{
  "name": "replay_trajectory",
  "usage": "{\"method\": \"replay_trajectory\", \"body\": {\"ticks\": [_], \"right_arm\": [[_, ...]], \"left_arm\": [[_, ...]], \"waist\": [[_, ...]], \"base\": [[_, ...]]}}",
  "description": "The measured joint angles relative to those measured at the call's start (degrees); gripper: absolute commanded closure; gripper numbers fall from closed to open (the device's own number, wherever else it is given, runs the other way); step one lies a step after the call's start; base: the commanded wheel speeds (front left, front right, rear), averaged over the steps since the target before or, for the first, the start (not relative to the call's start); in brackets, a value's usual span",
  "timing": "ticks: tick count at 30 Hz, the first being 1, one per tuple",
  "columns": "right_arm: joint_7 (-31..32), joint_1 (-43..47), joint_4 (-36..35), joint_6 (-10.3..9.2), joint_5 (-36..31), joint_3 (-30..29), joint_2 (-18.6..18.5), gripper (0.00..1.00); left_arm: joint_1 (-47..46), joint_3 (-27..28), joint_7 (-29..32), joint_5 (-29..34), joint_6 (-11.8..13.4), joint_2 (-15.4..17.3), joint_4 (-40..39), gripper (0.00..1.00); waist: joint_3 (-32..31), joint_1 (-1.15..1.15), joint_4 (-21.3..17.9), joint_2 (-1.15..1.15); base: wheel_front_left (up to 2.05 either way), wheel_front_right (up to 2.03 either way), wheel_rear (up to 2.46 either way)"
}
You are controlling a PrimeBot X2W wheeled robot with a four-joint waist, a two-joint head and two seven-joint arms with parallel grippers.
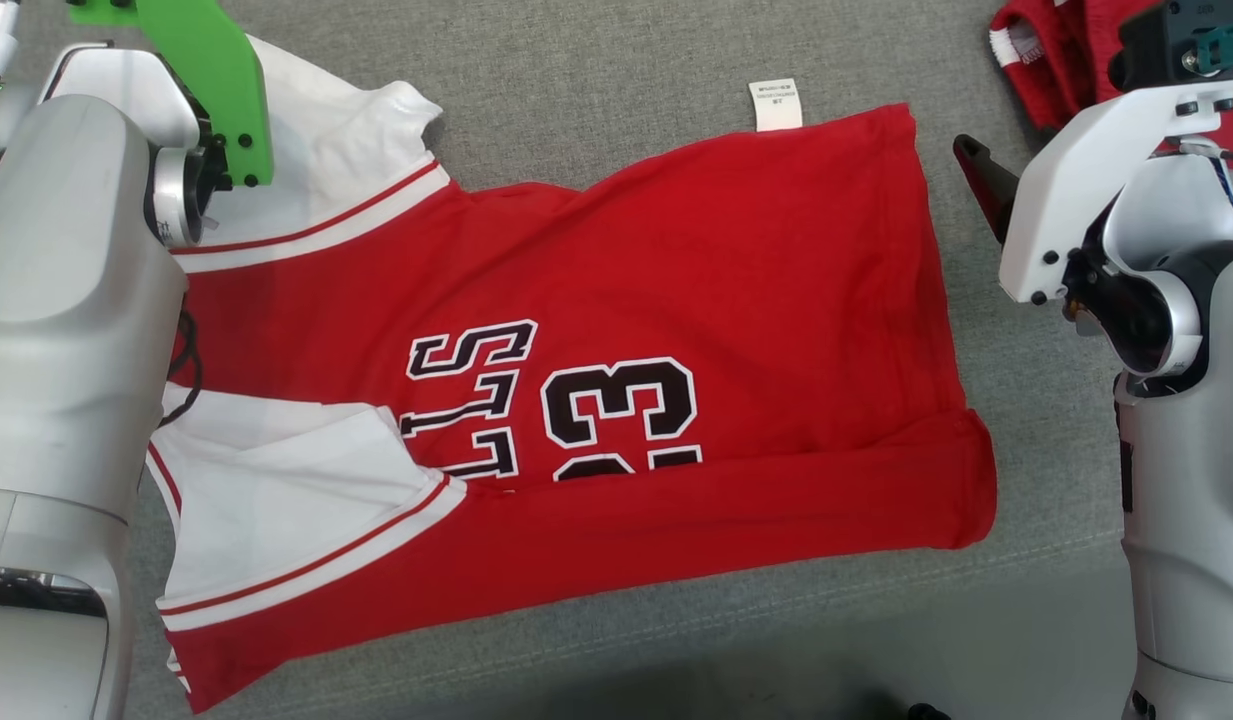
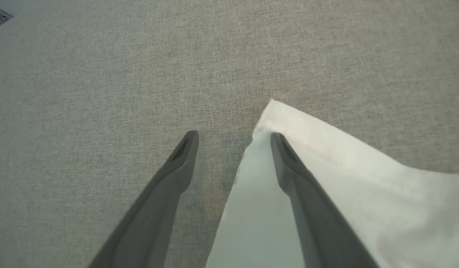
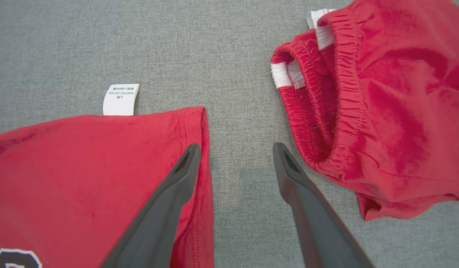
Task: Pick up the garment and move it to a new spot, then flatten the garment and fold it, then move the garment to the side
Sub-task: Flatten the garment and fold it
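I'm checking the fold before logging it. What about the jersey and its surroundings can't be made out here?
- Head view: the lower half of the print on the jersey is tucked under its own folded-over edge.
- Head view: the left arm covers the jersey's left end.
- The label print is too small to read in either view.
- Right wrist view: the other red garment runs off the right edge.

Head cam: high up, looking steeply down on the red jersey [image 1: 626, 330] spread across the grey cloth surface [image 1: 596, 60]. Left wrist cam: low and close, looking along the left gripper [image 2: 233, 136] at the white sleeve [image 2: 326, 178] corner; head cam has that sleeve at its upper left. Right wrist cam: close over the jersey's hem corner, looking along the right gripper [image 3: 236, 149]; shares the white label [image 3: 120, 99] and the bunched red garment [image 3: 382, 93] with head cam.
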Motion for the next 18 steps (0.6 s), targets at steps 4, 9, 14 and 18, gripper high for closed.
{"method": "replay_trajectory", "body": {"ticks": [4, 9, 14, 18], "right_arm": [[-0.1, -0.7, 0.6, -0.01, -0.1, 0.4, 0.3, 0.00], [0.0, -0.9, 1.6, -0.01, -0.2, 0.7, 0.5, 0.00], [0.0, -1.3, 2.2, -0.01, -0.2, 1.0, 0.9, 0.00], [0.0, -1.3, 2.4, 0.00, -0.1, 1.2, 1.1, 0.00]], "left_arm": [[-1.3, -0.4, -1.1, 0.0, -0.4, 0.0, 1.7, 0.16], [-2.1, -0.8, -0.9, -0.3, -1.7, -0.4, 4.1, 0.24], [-3.2, -1.2, -1.4, -0.6, -2.2, -1.8, 5.1, 0.18], [-3.4, -1.5, -2.1, -0.6, -2.3, -1.8, 6.2, 0.53]], "waist": [[0.3, 0.00, -0.2, 0.00], [0.1, 0.00, -0.4, 0.00], [0.3, 0.00, -0.6, 0.00], [0.4, 0.00, -0.9, 0.00]], "base": [[0.00, 0.00, 0.00], [0.00, 0.00, 0.00], [0.00, 0.00, 0.00], [0.00, 0.00, 0.00]]}}
